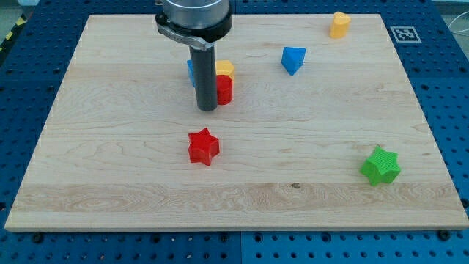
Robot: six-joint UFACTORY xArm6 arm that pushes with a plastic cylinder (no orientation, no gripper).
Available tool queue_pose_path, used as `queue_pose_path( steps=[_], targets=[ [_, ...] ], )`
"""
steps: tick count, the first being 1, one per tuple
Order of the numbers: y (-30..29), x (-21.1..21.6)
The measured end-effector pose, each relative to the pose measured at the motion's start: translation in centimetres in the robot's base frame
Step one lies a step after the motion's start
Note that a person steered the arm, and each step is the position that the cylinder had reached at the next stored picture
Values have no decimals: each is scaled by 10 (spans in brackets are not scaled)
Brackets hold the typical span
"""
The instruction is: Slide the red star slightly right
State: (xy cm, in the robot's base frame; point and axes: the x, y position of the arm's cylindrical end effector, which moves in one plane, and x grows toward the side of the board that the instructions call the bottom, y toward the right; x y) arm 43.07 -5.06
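light: bright, even | shadows: soft, short beside blocks | focus: sharp | glare: faint on board (132,183)

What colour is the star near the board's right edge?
Green: the green star, clear in the camera view.

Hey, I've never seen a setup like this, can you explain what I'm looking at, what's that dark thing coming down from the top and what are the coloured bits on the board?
There is one picture, looking down at an angle onto a wooden board. Where the camera is mounted isn't known.

The dark thing is the end of a robot arm. It has no hand, just a straight rod, and my tip slides along the board to push blocks. Nothing is held.

On the board lie small blocks. The red star sits near the middle, below my tip and apart from it. Right beside my tip is a cluster: a red block, a yellow block behind it, and a blue block mostly hidden by the rod. Further toward the view's right are another blue block, a yellow block at the top, and a green star lower down.
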Motion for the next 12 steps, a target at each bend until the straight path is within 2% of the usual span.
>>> queue_pose_path(
  steps=[1, 2, 3, 4, 7, 9, 12],
  targets=[
    [2, 14],
    [-28, 27],
    [-64, 10],
    [-95, 16],
    [-125, 70],
    [-67, 96],
    [55, 99]
  ],
)
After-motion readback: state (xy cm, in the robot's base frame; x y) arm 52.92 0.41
